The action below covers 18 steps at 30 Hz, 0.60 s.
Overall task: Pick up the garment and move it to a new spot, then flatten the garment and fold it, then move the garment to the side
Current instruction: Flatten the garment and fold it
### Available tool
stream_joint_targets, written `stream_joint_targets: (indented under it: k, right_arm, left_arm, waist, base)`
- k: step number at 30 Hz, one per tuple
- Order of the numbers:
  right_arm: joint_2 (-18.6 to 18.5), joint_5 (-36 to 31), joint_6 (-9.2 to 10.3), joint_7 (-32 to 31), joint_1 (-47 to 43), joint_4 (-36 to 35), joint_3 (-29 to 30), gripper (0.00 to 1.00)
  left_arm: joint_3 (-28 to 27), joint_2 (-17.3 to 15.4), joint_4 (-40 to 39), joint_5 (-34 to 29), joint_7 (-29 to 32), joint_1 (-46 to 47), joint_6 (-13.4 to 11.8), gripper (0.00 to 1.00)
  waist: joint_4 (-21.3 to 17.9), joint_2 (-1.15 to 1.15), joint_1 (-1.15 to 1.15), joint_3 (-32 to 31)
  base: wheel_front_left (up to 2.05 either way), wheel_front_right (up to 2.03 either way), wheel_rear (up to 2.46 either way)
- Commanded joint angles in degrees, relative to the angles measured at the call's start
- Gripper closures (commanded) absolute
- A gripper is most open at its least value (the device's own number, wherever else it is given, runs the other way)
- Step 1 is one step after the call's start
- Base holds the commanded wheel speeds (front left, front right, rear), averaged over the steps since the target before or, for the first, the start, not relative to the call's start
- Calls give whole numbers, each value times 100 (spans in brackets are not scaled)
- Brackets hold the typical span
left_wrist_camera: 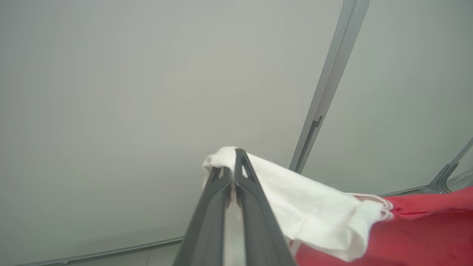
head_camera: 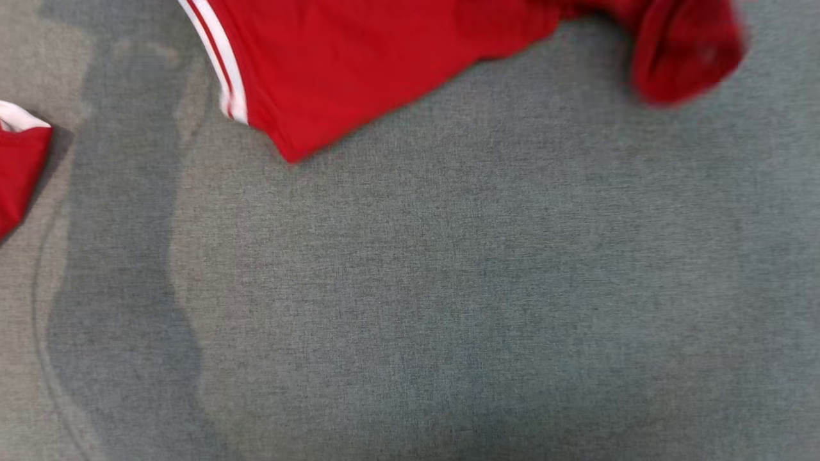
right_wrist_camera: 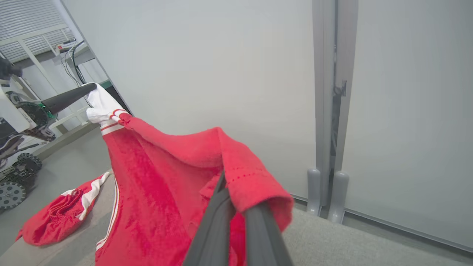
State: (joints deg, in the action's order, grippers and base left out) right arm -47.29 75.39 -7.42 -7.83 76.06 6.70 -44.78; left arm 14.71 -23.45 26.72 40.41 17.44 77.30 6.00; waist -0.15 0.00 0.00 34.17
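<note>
Right wrist view: right hand, left hand pinch garment aloft.

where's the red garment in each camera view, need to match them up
Head view: red garment across the top edge, white trim on its left side.
Left wrist view: lower right, its white trim pinched in the left gripper.
Right wrist view: centre to lower left, draped over the right gripper, stretched up to the left gripper.
Shared landmark: the white trim.
</note>
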Motion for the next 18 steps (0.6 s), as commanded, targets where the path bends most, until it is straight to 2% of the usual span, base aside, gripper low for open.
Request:
stream_joint_targets:
  k: [1,11,18]
  right_arm:
    - [53,-80,-13,119,469,179,5,100]
    - [285,-609,-13,1124,2483,1244,-236,100]
    - [374,-681,-9,1776,3087,1818,-711,100]
  left_arm:
    - [33,13,254,-131,-199,476,46,100]
    - [142,272,1402,-301,-1332,2397,137,100]
    - [500,426,1907,-180,-1738,3072,147,100]
  waist:
    - [44,0,0,291]
    - [63,0,0,564]
    - [89,0,0,588]
  base:
    - [0,0,0]
    - [0,0,0]
    - [0,0,0]
